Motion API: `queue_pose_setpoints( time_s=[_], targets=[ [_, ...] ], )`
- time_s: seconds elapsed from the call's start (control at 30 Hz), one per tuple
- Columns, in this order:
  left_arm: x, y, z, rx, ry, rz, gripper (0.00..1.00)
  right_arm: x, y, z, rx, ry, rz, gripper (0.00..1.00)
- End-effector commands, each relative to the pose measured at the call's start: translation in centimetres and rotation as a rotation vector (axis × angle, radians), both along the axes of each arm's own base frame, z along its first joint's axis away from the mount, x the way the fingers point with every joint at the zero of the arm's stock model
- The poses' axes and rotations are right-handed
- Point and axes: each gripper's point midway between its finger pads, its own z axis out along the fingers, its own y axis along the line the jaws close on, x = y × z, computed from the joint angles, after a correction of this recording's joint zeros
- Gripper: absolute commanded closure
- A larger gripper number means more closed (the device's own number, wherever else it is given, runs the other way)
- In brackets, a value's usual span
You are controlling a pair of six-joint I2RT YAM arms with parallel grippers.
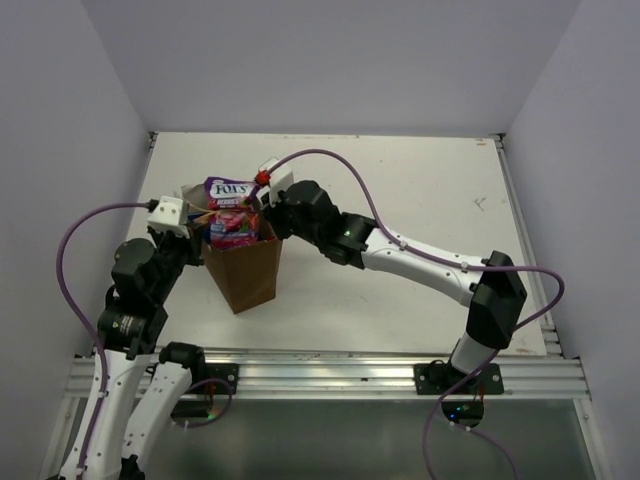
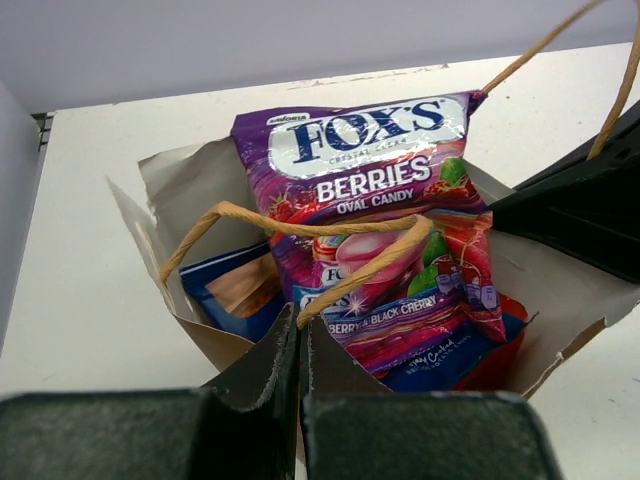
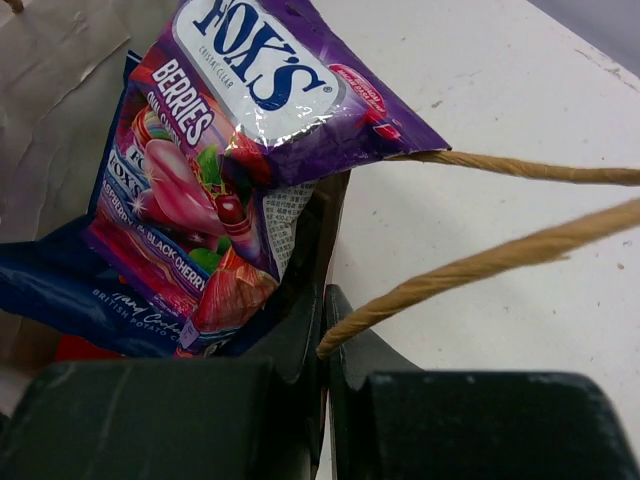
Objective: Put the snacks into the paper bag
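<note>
At my remote console, the glossy purple-pink Fox's packet [image 2: 365, 165] stands half out of the upright brown paper bag [image 1: 245, 275], over a blue packet [image 2: 232, 290]. My left gripper [image 2: 300, 338] and right gripper [image 3: 325, 300] pinch opposite bag rims, jaws narrow.

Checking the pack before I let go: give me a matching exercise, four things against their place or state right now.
1 Fox's bag
2 blue packet
3 handle
4 left gripper

a jaws shut on paper bag rim
b low inside the bag
c sticks out of the top
d crosses in front of the Fox's bag

Pairs: 1c, 2b, 3d, 4a
</note>
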Motion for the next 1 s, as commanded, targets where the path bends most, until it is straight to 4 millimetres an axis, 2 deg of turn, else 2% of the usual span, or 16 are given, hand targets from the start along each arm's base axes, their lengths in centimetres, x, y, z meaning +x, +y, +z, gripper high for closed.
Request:
queue_pose_setpoints(
  time_s=[0.0,0.1,0.13,0.2,0.23,0.3,0.33,0.43,0.7,0.8,0.87,0.9,0.97],
  targets=[
    [0.5,-1.5,-0.4,-0.038,-0.004,-0.066,1.00,-0.3,0.3,1.5,0.039,-0.011,0.028,1.00],
    [0.6,-2.2,0.7,-0.069,-0.037,-0.095,1.00,-0.1,-0.7,2.5,0.032,-0.036,-0.003,1.00],
    [0.5,-2.2,1.8,-0.077,-0.051,-0.096,1.00,0.0,-1.0,2.7,0.027,-0.045,-0.012,1.00],
    [0.5,-2.1,2.0,-0.078,-0.021,-0.085,1.00,0.2,-1.7,3.2,0.016,-0.063,-0.036,1.00],
    [0.3,-1.8,3.3,-0.080,-0.040,-0.071,1.00,0.1,-2.0,3.8,0.021,-0.072,-0.041,1.00],
    [0.1,-1.5,3.9,-0.073,-0.039,-0.058,1.00,0.3,-2.7,4.1,0.012,-0.085,-0.062,1.00],
    [-0.1,-1.4,4.9,-0.075,-0.063,-0.056,1.00,0.3,-3.0,4.7,0.020,-0.094,-0.070,1.00],
    [-0.3,-1.9,6.4,-0.082,-0.103,-0.088,1.00,0.1,-4.2,6.2,0.033,-0.118,-0.097,1.00],
    [0.9,-4.5,7.4,-0.111,-0.130,-0.223,1.00,-0.5,-7.9,9.4,0.052,-0.185,-0.167,1.00],
    [1.2,-6.3,6.6,-0.141,-0.128,-0.319,1.00,-0.8,-9.2,10.2,0.063,-0.197,-0.196,1.00],
    [1.4,-7.1,6.3,-0.167,-0.126,-0.356,1.00,-1.0,-9.9,10.0,0.054,-0.196,-0.209,1.00],
    [1.6,-7.5,6.2,-0.175,-0.136,-0.375,1.00,-1.2,-10.5,10.5,0.063,-0.203,-0.218,1.00],
    [1.5,-8.0,6.3,-0.194,-0.146,-0.405,1.00,-1.4,-11.4,9.7,0.043,-0.199,-0.233,1.00]
  ],
)
